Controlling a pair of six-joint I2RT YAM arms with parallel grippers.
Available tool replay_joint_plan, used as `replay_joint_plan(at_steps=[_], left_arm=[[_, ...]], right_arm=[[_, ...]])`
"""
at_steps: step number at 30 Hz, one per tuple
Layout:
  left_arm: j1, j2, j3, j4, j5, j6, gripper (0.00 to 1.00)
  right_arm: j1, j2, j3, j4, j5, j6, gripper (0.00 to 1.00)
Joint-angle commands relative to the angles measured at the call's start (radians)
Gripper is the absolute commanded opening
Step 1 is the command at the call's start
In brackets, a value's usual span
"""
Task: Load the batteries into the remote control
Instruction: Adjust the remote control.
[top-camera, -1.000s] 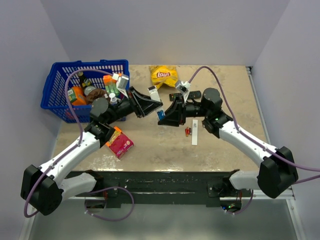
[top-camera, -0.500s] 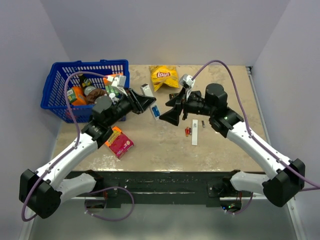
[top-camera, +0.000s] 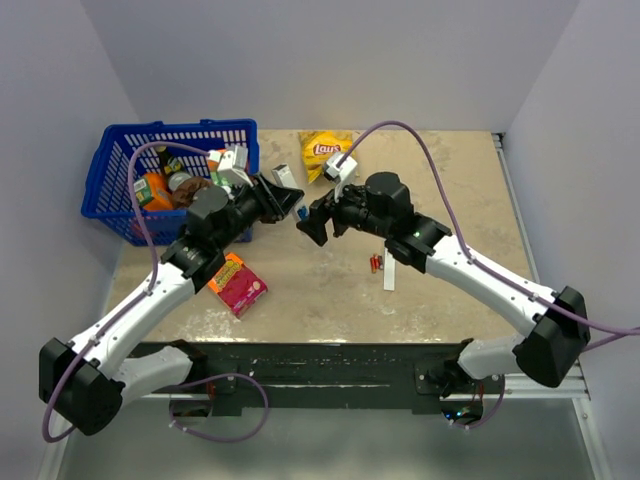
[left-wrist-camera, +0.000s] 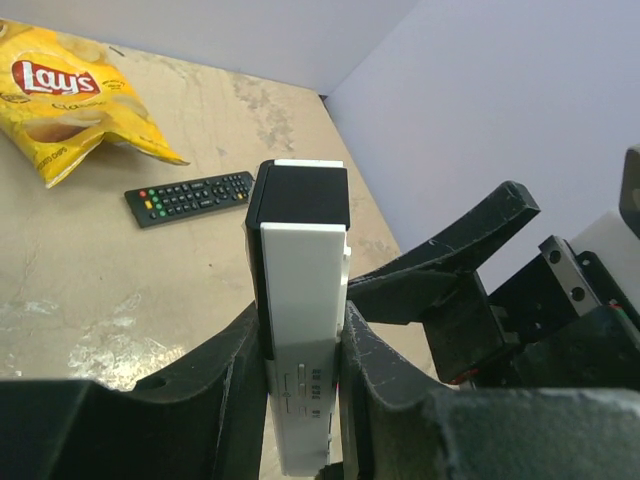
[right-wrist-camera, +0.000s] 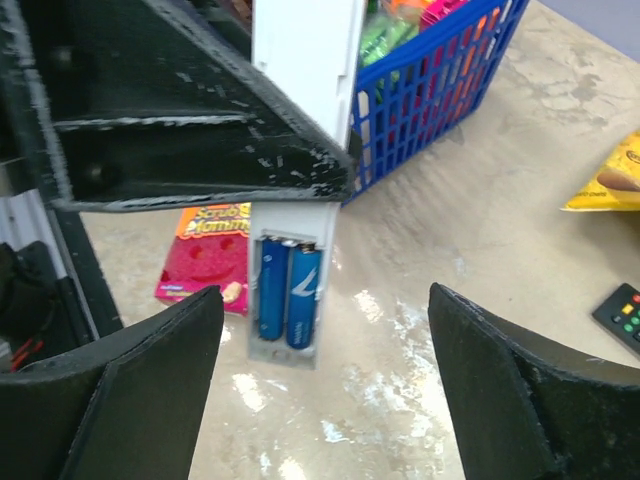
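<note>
My left gripper (top-camera: 287, 200) is shut on the white remote control (left-wrist-camera: 300, 290), holding it clear of the table with its dark end up. From the right wrist, its back compartment (right-wrist-camera: 287, 300) is uncovered, with two blue batteries (right-wrist-camera: 288, 292) lying side by side in it. My right gripper (right-wrist-camera: 330, 400) stands wide open just in front of that compartment, touching nothing. In the top view it (top-camera: 312, 222) faces the remote (top-camera: 284, 180). The white back strip (top-camera: 390, 272) and red batteries (top-camera: 376, 263) lie on the table under the right arm.
A blue basket (top-camera: 120, 180) full of groceries stands at the back left. A pink Scrub Mommy pack (top-camera: 238, 283) lies in front of it. A Lay's bag (left-wrist-camera: 65, 95) and a black remote (left-wrist-camera: 190, 197) lie at the back middle.
My right gripper has opened and moved left after the remote. The left arm has drawn the remote back to the left, still gripped.
</note>
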Motion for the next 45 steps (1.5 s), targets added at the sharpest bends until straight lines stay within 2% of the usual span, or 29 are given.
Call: replay_joint_plan(at_steps=[1,11,15,19,20,22,23,26,29,32,34,35,37,38,40,41,44,45], left_arm=[[0.003,0.004,0.057,0.026,-0.02,0.009,0.0],[0.003,0.027,0.083,0.004,-0.052,0.02,0.0],[0.004,0.028,0.094,0.003,-0.057,0.04,0.02],[0.015,0.019,0.117,0.007,-0.032,0.078,0.2],[0.023,0.017,0.12,0.007,-0.014,0.08,0.28],[0.058,0.013,0.117,0.036,0.061,0.086,0.37],[0.067,0.001,0.113,0.054,0.089,0.089,0.47],[0.115,-0.025,0.076,0.157,0.207,0.114,0.61],[0.171,-0.041,0.045,0.258,0.346,0.135,0.68],[0.225,-0.036,0.022,0.408,0.5,0.121,0.72],[0.251,-0.023,-0.001,0.481,0.612,0.109,0.8],[0.268,0.002,-0.018,0.597,0.705,0.067,0.81],[0.279,0.064,-0.035,0.752,0.791,-0.01,0.84],[0.28,0.091,-0.044,0.944,0.828,-0.112,0.84],[0.28,0.175,-0.062,1.17,0.9,-0.235,0.82],[0.28,0.206,-0.064,1.387,0.91,-0.361,0.8],[0.28,0.33,-0.019,1.657,0.933,-0.571,0.77],[0.279,0.361,0.026,1.702,0.957,-0.619,0.75]], right_arm=[[0.013,0.04,0.065,0.056,0.041,-0.035,0.81],[0.046,0.113,0.133,0.041,0.07,-0.057,0.55],[0.046,0.111,0.139,0.013,0.095,-0.058,0.34],[0.043,0.093,0.127,-0.003,0.107,-0.037,0.15],[0.038,0.09,0.124,-0.003,0.106,-0.032,0.1],[0.014,0.073,0.111,-0.007,0.078,-0.003,0.08],[-0.002,0.067,0.105,0.001,0.055,0.009,0.08],[-0.058,0.025,0.087,0.021,-0.048,0.039,0.06],[-0.131,-0.015,0.075,0.033,-0.175,0.072,0.05],[-0.183,-0.045,0.073,0.035,-0.296,0.071,0.05],[-0.189,-0.059,0.085,0.033,-0.359,0.059,0.04],[-0.194,-0.064,0.09,0.033,-0.423,0.054,0.04],[-0.197,-0.07,0.099,0.033,-0.486,0.045,0.04],[-0.197,-0.073,0.102,0.033,-0.531,0.031,0.04],[-0.197,-0.088,0.102,0.033,-0.568,0.01,0.04],[-0.197,-0.091,0.104,0.033,-0.577,-0.006,0.04],[-0.197,-0.102,0.108,0.024,-0.592,-0.032,0.04],[-0.195,-0.099,0.114,0.02,-0.611,-0.037,0.04]])
